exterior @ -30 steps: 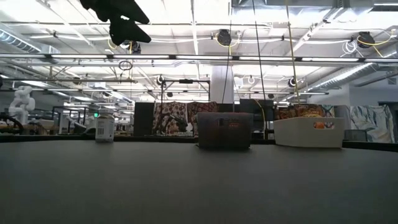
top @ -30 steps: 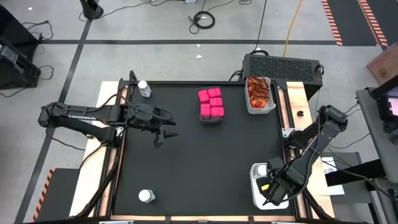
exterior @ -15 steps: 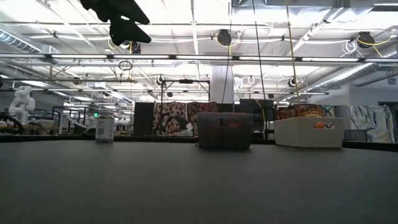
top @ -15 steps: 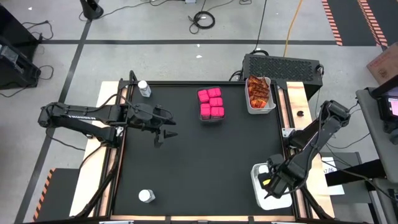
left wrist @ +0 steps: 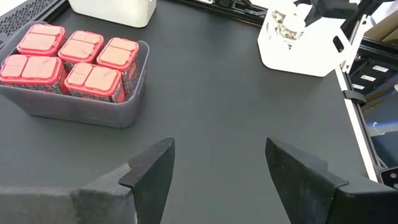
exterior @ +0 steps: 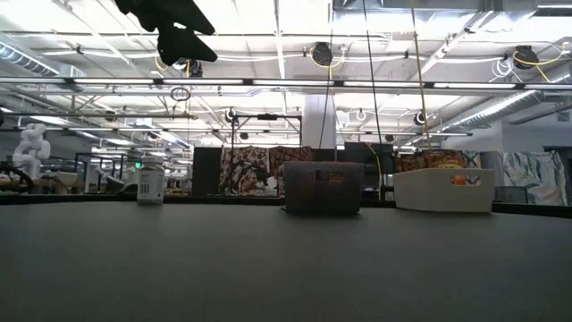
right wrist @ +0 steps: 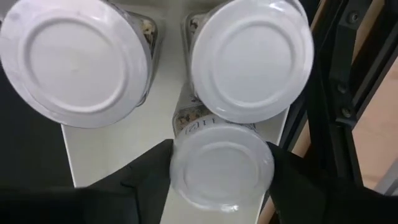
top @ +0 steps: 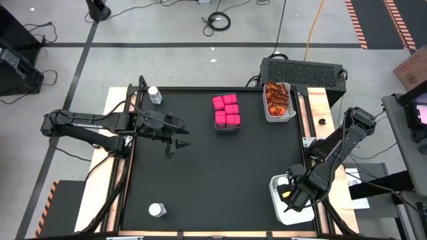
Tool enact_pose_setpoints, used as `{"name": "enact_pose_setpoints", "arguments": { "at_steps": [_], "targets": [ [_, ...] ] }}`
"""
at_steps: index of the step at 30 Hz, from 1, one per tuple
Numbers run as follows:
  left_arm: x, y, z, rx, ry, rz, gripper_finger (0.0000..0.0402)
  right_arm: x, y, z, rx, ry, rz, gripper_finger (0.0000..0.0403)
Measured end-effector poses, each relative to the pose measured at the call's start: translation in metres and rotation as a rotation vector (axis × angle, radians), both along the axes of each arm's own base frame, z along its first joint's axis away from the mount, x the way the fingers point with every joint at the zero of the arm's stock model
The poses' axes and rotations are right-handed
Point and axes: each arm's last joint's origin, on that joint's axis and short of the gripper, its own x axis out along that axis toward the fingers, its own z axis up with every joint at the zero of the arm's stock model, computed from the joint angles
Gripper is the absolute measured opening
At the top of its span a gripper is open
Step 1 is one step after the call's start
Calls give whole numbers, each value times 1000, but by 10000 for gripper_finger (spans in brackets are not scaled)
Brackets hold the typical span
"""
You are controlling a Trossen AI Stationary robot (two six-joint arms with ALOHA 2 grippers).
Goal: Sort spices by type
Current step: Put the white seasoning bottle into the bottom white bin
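While right gripper [top: 288,202] hung over white bin [right wrist: 99,155] at table's near right corner, its fingers [right wrist: 146,168] flanked third lidded jar [right wrist: 221,165], jaws parted; grip or mere contact, hard to call. Two more jars [right wrist: 74,59] stood in same bin. Left gripper [top: 175,144] hovered over left-centre mat, fingers [left wrist: 152,168] apart, holding nothing. Pink packs [top: 227,111] sat in grey tray at far centre, orange sachets [top: 278,98] in far-right bin. Stray jars: far left [top: 155,95], near left [top: 157,210].

We see a dark grey tray [top: 227,127] mid-table; beside it a white bin [top: 279,117], and another white bin [top: 275,200] well apart from it.
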Motion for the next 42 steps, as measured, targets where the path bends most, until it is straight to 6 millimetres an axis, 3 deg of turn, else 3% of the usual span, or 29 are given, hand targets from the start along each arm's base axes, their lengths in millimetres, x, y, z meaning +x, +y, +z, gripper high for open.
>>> {"name": "enact_pose_setpoints", "arguments": {
  "at_steps": [6,11,23,32,37,42],
  "targets": [
    [0,0,0,-3,0,0,253,-1,0,0,14,32,8,268],
    [0,0,0,-3,0,0,253,-2,0,3,21,51,8,271],
    [-1,-1,0,-12,14,-20,253,2,0,51,20,31,14,256],
    [-23,1,13,-26,276,21,253,32,-5,97,-63,-408,12,256],
    [-42,9,12,17,462,259,253,57,-9,106,-158,-681,51,256],
    [-52,35,10,3,537,404,253,89,-7,106,-176,-842,118,256]
  ]
}}
